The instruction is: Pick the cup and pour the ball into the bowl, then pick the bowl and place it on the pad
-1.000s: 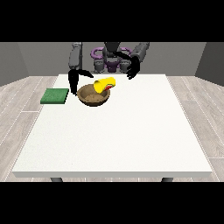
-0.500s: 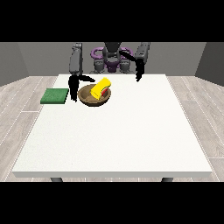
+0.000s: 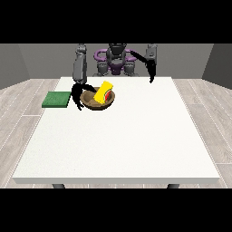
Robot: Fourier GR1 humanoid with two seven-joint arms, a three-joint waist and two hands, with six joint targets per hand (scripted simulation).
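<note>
One white surface [image 3: 118, 136] carries one brown bowl [image 3: 97, 102], one yellow cup [image 3: 103, 92] and one green pad [image 3: 57, 99]. The cup lies tilted inside the bowl, its mouth turned down toward the bowl's floor; the ball itself cannot be made out. The pad lies flat near the surface's left edge, just beside the bowl and apart from it.

The hand at the view's left [image 3: 79, 96] hangs low at the bowl's left rim, between bowl and pad, its fingers curled round the rim. The hand at the view's right [image 3: 151, 76] is raised near the far edge of the surface, well apart from the bowl, fingers pointing down; whether they are spread or closed cannot be told.

Against the frame half a second earlier, the right-side hand has drawn farther away from the cup, which has stayed in the bowl, and the left-side hand has closed in on the rim.

Behind the surface stands the robot's torso [image 3: 117, 59]; grey plank floor [image 3: 204, 104] surrounds it.
</note>
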